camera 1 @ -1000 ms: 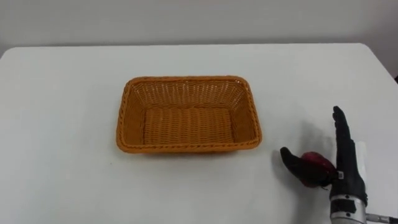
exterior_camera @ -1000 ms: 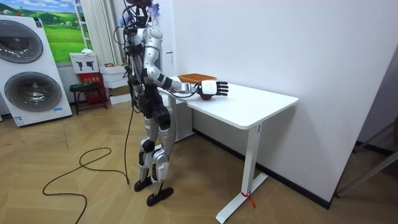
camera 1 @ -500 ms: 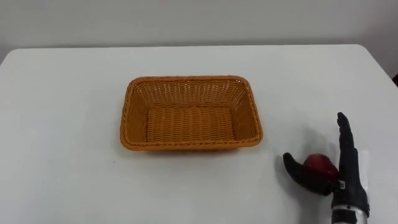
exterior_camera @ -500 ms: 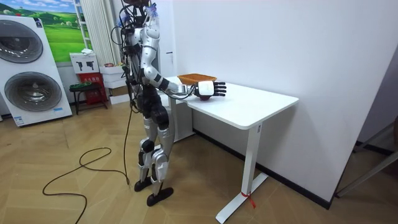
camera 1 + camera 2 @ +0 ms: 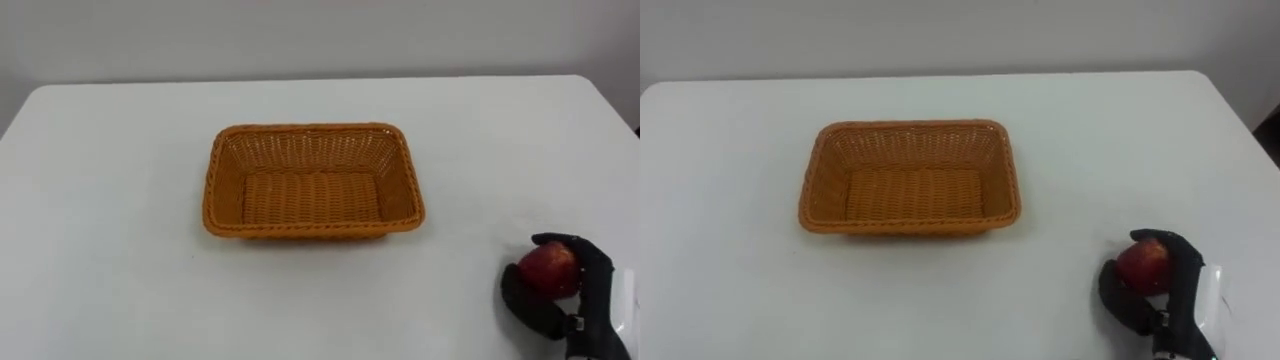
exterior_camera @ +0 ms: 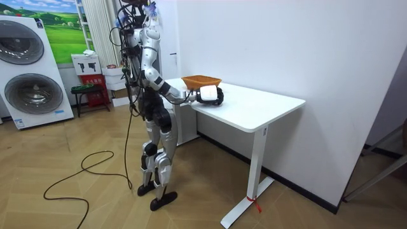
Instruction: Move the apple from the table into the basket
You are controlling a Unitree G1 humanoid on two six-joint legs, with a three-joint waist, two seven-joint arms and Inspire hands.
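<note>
Worktop (image 5: 120, 200): white, broad.
Basket (image 5: 312, 129): empty wicker, centre.
Apple (image 5: 548, 268): near right corner, well apart from basket.
Right hand (image 5: 592, 290): fingers curled round apple.
Risk: a shallow hold could let it slip and roll off the edge.

Bright, even light over the white table (image 5: 100, 200), faint soft shadow beside the basket (image 5: 312, 232).

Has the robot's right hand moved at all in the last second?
Yes. The right hand has drawn back toward the robot, farther from the wicker basket, and its fingers, straight before, now curl round the red apple.
</note>
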